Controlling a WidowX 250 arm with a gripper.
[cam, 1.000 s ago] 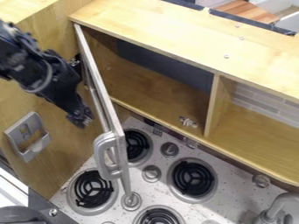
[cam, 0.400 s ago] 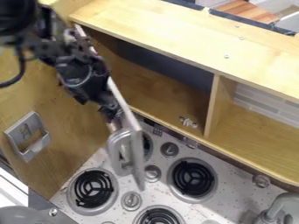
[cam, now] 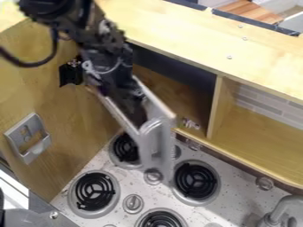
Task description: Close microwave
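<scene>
The wooden cabinet (cam: 195, 42) runs across the upper part of the view, with a wooden side panel (cam: 65, 128) at left. Below it, the speckled stove top (cam: 176, 200) makes the worktop.

The microwave (cam: 160, 80) is the cabinet's left compartment; a small metal catch (cam: 190, 124) sits inside, by its front edge and the divider (cam: 216, 106). The right compartment (cam: 260, 133) has a brick-patterned back. The black robot arm (cam: 106, 55) comes down from the upper left across the microwave's left part.

The microwave door (cam: 160, 106) stands part open, slanting out over the worktop's back-left corner. Open room lies between its free edge and the divider. The gripper (cam: 139, 117) points down at the door, near the handle (cam: 167, 144); I can't tell whether it is wide or narrow, or whether it touches.

Two black burners, one toward the back left (cam: 125, 147) and one toward the front left (cam: 95, 191), lie on the worktop; another (cam: 195, 181) is right of the door. The faucet (cam: 283, 206) stands at the worktop's right, the grey metal holder (cam: 28, 138) is on the side panel, and a knob (cam: 132, 203) lies between burners.
</scene>
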